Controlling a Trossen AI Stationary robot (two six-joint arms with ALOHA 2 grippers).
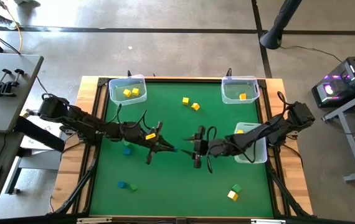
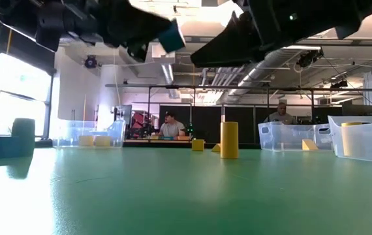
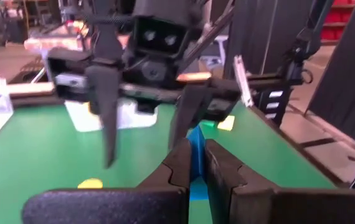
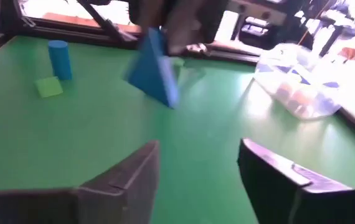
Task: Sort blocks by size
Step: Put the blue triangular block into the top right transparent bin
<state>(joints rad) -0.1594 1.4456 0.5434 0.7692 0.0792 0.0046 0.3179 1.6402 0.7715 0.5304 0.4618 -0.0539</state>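
Clamping a blue block (image 3: 195, 146), the left fingers (image 3: 175, 163) face the right fingers (image 4: 134, 174), spread apart.

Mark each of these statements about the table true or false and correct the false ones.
1. The left gripper is shut on a blue block. True.
2. The right gripper holds a yellow block. False: its jaws are open and empty.
3. Both grippers meet near the middle of the green mat. True.
4. The far-left bin holds no blocks. False: two yellow blocks lie in it.
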